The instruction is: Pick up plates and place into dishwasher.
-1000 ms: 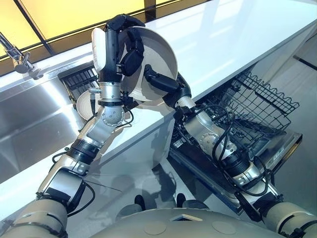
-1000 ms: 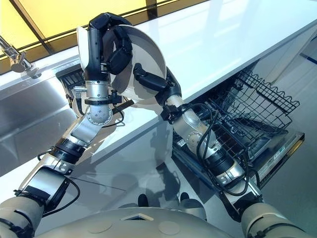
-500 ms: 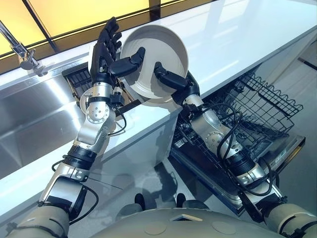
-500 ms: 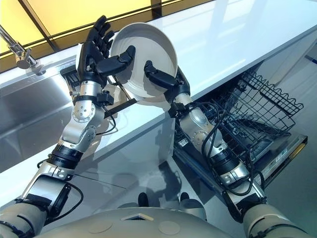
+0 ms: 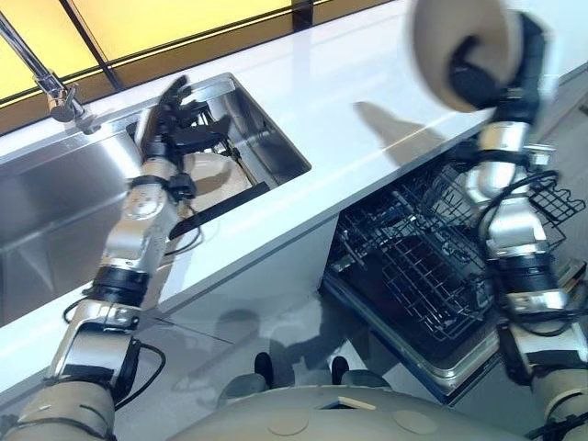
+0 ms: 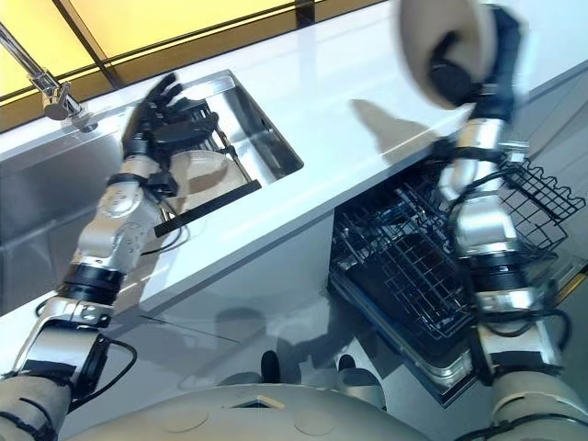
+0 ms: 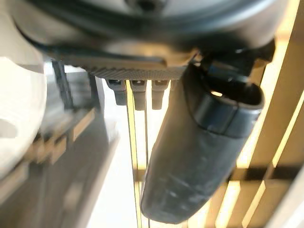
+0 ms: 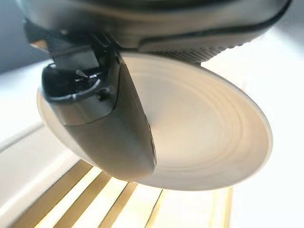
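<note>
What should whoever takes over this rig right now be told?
Right hand: shut on a beige plate, held high over the white counter, above the open dishwasher.
Left hand: open, holding nothing, over the sink.
A second plate sits in the sink just beneath it.
Done: one plate picked up.
Left: lower it into the wire rack, then fetch the second plate.
</note>
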{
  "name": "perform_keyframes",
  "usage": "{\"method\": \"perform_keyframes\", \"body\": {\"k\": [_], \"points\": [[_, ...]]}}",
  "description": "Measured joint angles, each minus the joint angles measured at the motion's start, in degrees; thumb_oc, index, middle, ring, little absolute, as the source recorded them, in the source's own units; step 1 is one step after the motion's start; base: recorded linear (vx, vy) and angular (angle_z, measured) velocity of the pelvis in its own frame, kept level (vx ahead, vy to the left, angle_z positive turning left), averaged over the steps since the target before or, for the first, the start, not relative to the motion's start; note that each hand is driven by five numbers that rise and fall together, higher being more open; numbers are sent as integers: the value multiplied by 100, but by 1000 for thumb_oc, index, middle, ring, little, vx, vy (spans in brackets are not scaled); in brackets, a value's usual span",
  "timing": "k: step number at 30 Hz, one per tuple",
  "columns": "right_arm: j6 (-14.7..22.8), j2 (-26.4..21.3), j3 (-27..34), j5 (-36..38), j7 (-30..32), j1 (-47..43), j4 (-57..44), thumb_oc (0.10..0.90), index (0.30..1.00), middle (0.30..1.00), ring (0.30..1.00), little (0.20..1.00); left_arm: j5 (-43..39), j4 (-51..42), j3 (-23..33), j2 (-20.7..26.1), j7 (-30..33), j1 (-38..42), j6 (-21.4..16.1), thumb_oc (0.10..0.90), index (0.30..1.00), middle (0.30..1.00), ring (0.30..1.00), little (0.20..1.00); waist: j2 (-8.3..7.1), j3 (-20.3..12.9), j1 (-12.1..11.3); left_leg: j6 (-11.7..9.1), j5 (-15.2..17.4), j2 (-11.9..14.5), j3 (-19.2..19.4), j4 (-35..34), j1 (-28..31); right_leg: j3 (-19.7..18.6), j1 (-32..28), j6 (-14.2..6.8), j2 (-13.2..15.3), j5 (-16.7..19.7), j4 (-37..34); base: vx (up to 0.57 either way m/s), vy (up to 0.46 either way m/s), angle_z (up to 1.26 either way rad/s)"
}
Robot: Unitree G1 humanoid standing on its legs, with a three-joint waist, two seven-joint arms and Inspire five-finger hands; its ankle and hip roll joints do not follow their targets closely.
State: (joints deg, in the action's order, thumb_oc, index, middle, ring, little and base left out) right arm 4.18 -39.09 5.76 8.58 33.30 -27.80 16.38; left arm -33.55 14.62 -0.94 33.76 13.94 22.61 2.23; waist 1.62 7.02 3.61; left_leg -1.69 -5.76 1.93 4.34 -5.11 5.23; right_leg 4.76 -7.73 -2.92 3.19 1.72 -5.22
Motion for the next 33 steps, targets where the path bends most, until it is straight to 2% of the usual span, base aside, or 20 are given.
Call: {"method": "perform_keyframes", "body": {"k": [2, 4, 7, 10, 14, 19, 23, 26, 28, 31, 33], "points": [[56, -30, 567, 330, 125, 466, 188, 100, 300, 300, 300, 200, 173, 1, 315, 133, -21, -279, 5, 800, 900, 900, 900, 900, 48, 27, 6, -5, 5, 2, -14, -2, 7, 29, -20, 4, 0, -14, -2, 65, -15, 3], [65, -23, 800, 591, 123, 918, 489, 100, 300, 300, 300, 200, 320, 3, 426, 274, -43, -458, 5, 800, 900, 900, 900, 900, 59, 34, 8, -6, 5, 0, -16, -3, 9, 32, -21, 4, 1, -15, -1, 42, -8, 0], [55, 73, 820, 853, -26, 1411, 952, 100, 300, 300, 300, 200, 500, 20, 533, 464, -83, -606, 5, 800, 900, 900, 900, 900, 84, 49, 57, -4, 5, -5, -17, -6, 9, 32, -24, 3, 9, -16, -2, 41, -13, 0], [39, 238, 793, 890, -296, 1884, 1311, 100, 300, 300, 300, 200, 542, 70, 583, 660, -86, -617, -3, 800, 900, 900, 900, 900, 173, 101, 83, -4, 5, -4, -17, -18, 11, 31, -27, -21, 14, -31, -2, 67, -38, 0], [18, 259, 690, 871, -537, 2065, 1763, 100, 300, 300, 300, 200, 534, 296, 598, 879, -86, -616, -141, 800, 900, 900, 900, 900, 295, 169, 113, -6, 4, -2, -18, -3, 19, 36, -37, -17, 5, -29, -1, 75, -42, 0], [23, 245, 648, 791, -770, 2070, 2171, 100, 300, 300, 300, 200, 508, 765, 602, 1014, -94, -615, -277, 800, 900, 900, 900, 900, 345, 211, 110, -7, 3, -6, -27, 0, 5, 48, -26, -11, 9, -27, 0, 73, -34, 1], [22, 107, 288, 567, -880, 2002, 2281, 100, 300, 300, 300, 200, 382, 917, 600, 1075, -101, -615, -353, 800, 900, 900, 900, 900, 379, 393, 93, -18, -37, -6, -119, 1, -87, 100, 21, -19, 3, -36, 1, 31, -32, 10], [-15, -68, -73, 329, -885, 1648, 2560, 100, 300, 300, 300, 200, 367, 916, 587, 1119, -138, -592, -378, 800, 900, 900, 900, 900, 439, 631, 76, -33, -119, -9, -269, 4, -187, 231, 59, -16, -8, -33, 2, -34, -24, 22], [-143, -267, -348, 89, -899, 1283, 2659, 100, 300, 300, 300, 200, 348, 916, 568, 1119, -158, -577, -387, 800, 900, 900, 900, 900, 541, 759, -9, -38, -166, -1, -321, 6, -323, 255, 203, -11, -17, -31, 49, -105, -35, 11], [-179, -534, -663, -416, -982, 768, 2673, 100, 300, 300, 300, 200, 233, 916, 534, 1126, -185, -405, -430, 800, 900, 900, 900, 900, 658, 1062, -36, -50, -223, -9, -508, 105, -543, 393, 326, 54, -19, 17, 107, -105, -43, 25], [-252, -745, -953, -916, -1030, 244, 2786, 100, 300, 300, 300, 200, 156, 915, 515, 1141, -194, -209, -505, 800, 900, 900, 900, 900, 725, 1324, -159, -80, -248, 6, -641, 195, -718, 410, 454, 80, -55, -2, 216, -95, -49, 24]]}}
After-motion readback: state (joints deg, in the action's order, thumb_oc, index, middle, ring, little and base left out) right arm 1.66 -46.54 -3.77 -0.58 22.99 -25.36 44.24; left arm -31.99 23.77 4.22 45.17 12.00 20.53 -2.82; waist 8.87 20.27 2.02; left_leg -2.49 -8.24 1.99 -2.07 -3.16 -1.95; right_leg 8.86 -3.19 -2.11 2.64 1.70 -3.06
